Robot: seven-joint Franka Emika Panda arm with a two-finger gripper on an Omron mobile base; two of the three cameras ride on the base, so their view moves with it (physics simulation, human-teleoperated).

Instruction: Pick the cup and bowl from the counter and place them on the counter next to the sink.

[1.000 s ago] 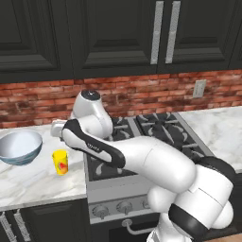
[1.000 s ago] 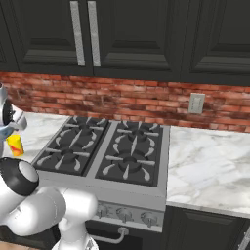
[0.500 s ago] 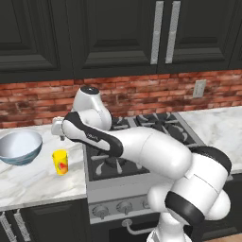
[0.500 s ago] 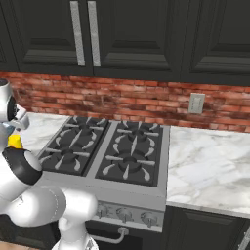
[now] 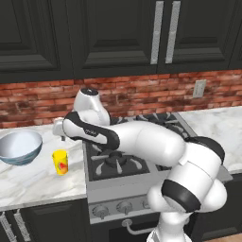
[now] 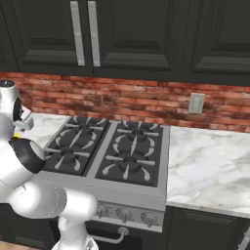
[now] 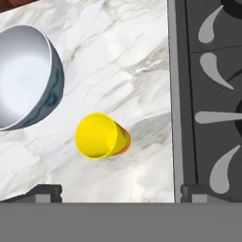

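Tool point(image 7: 113, 191): released, jaws wide, above the cup point(image 7: 100, 135). Cup: upright, frame centre, on surface point(image 7: 137, 61); bowl point(image 7: 26, 78) upper left. Advice: centre, descend straight, clear of bowl.

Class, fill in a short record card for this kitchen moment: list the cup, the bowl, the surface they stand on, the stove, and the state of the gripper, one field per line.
cup: small yellow cup, upright on the counter, apart from the bowl
bowl: wide bowl, white inside, upright, left of the cup in the left base view
counter: white marble counter left of the stove
stove: black gas stove between two marble tops
gripper: gripper open, above the cup, holding nothing
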